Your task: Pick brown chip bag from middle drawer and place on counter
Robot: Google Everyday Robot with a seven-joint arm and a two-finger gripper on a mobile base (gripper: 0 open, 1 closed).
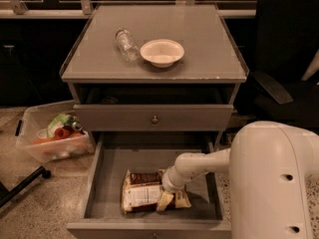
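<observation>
The brown chip bag (142,190) lies flat on the floor of the open middle drawer (119,163), label panel up, towards the front. My gripper (173,200) reaches down into the drawer from the right and sits on the bag's right end. Its two pale fingers (164,201) stand apart, one on each side of the bag's right edge. The bag rests on the drawer floor. The grey counter (199,39) is the cabinet's top, above the drawers.
A white bowl (162,52) and a clear bottle (125,44) lying on its side sit on the counter. The upper drawer is partly open. A clear bin (52,133) stands on the floor at left, a dark chair (284,59) at right. My white arm housing (274,183) fills the lower right.
</observation>
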